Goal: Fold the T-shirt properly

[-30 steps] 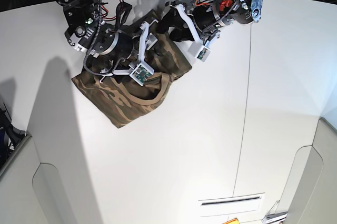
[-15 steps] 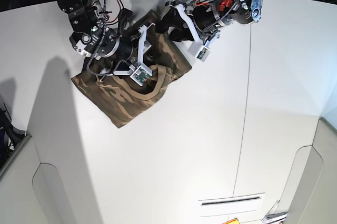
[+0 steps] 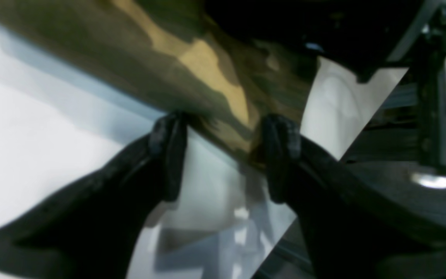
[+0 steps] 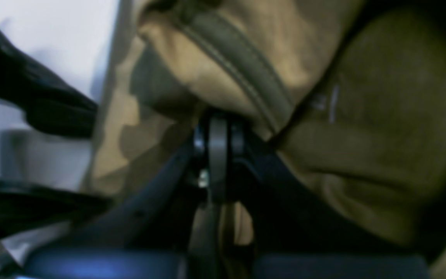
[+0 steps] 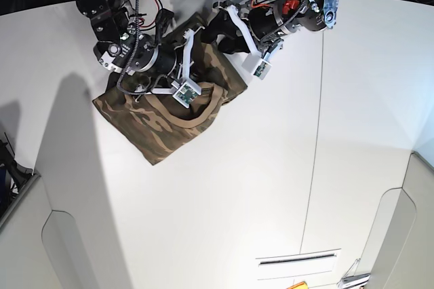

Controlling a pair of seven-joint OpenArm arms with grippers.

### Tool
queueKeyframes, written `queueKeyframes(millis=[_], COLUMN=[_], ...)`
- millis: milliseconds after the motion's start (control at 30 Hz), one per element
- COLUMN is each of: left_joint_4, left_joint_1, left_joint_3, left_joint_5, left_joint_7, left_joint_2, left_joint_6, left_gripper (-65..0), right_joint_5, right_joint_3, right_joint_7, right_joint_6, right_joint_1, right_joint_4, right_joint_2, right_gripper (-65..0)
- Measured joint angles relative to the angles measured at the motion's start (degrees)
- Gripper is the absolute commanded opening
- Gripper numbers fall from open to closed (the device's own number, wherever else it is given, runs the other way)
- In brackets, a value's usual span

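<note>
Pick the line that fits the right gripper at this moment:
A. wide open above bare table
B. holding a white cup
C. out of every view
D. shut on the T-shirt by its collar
D: in the right wrist view the right gripper has its jaws pressed together on the T-shirt cloth right beside the tan collar; the left gripper stands open at the shirt's edge.

My two black arms [image 5: 146, 58] crowd over the bunched camouflage cloth T-shirt [image 5: 159, 129] at the far edge; the white table [image 5: 258, 187] stretches open nearer.
</note>
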Motion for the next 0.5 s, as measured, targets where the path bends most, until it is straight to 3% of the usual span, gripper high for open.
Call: queueKeyframes(millis=[500], left_joint_4=[0.0], left_joint_1=[0.0], left_joint_3=[0.0], left_joint_5=[0.0], left_joint_7=[0.0], left_joint_2=[0.0], left_joint_6=[0.0], left_gripper=[-30.6], right_joint_5=[8.4], right_joint_3=[0.0], right_joint_7=[-4.1], right_joint_6=[0.0], right_joint_1=[0.0], right_joint_4=[7.1], right_joint_2=[0.0], right_gripper=[-65.0])
